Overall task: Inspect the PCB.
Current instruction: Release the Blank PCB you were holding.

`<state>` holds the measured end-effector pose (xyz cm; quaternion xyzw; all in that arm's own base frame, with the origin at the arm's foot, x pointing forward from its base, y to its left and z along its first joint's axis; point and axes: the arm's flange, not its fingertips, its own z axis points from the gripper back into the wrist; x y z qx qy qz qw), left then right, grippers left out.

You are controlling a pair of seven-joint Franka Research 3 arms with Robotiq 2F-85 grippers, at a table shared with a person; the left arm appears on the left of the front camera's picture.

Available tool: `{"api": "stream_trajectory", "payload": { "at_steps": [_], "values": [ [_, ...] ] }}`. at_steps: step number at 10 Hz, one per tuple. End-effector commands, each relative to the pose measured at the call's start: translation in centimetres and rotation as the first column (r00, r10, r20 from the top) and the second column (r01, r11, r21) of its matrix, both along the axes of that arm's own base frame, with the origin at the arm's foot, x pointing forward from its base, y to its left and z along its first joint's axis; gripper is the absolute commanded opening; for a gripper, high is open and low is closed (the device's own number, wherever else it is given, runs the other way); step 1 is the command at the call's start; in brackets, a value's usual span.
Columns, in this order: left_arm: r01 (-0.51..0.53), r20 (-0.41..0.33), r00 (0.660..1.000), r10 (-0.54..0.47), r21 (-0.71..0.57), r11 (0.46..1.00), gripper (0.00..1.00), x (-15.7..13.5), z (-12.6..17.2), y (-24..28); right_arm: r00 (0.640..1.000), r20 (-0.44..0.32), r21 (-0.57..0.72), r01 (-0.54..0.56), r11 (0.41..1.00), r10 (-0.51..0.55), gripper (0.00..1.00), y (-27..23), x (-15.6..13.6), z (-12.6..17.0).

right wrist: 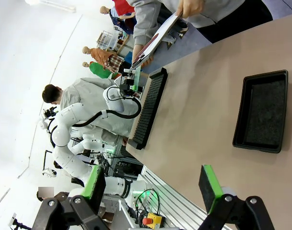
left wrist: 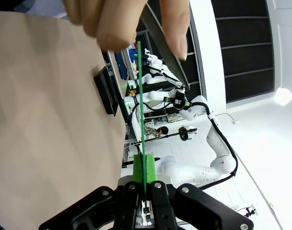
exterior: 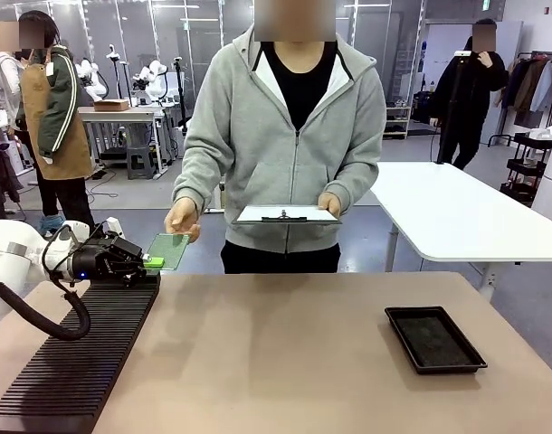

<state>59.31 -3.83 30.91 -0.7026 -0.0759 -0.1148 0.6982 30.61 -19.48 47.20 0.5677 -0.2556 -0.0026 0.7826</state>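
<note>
**A:** Beige table [exterior: 285, 362] fills the near side of the room, and a person in a grey hoodie [exterior: 285, 136] stands at its far edge. How far along is the inspection?

**B:** About midway, I'd judge. The black slotted rack [exterior: 77, 362] lies below and behind the left gripper's fingers. The black tray [exterior: 434, 339] sits well off to their side, and no board lies in it.

**A:** And the white clipboard [exterior: 287, 214]?

**B:** It is held flat in the person's other hand [exterior: 330, 203], beyond the fingertips and apart from them. Whether anything is written on it, I cannot tell.

**A:** Where is the PCB [exterior: 169, 250]?

**B:** It sticks straight out past the fingertips of the left gripper [exterior: 152, 262], whose green pads are clamped on its near edge. The left wrist view shows the board edge-on as a thin green line. At the far end of the board, the person's hand [exterior: 181, 219] appears to pinch a corner.

**A:** So both have hold of it?

**B:** It looks that way. The board is up and presented. Checking it, noting the result and setting it down are not yet done.

**A:** The right gripper [right wrist: 152, 189]?

**B:** Its fingers are spread wide with nothing between them, hanging above the table with the tray ahead of them.
</note>
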Motion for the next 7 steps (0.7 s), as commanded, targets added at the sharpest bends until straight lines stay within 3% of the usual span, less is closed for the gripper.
{"api": "stream_trajectory", "payload": {
  "at_steps": [1,7],
  "values": [
    [0.008,0.0,1.0,-0.008,0.002,1.0,0.03,-0.07,0.01,-0.15,1.0,0.005,0.004,-0.001,1.0,0.001,1.0,-0.01,-0.08,0.07],
    [0.008,0.0,1.0,-0.008,0.002,1.0,0.03,-0.07,0.01,-0.15,1.0,0.005,0.004,-0.001,1.0,0.001,1.0,-0.01,-0.08,0.07]
  ]
}}
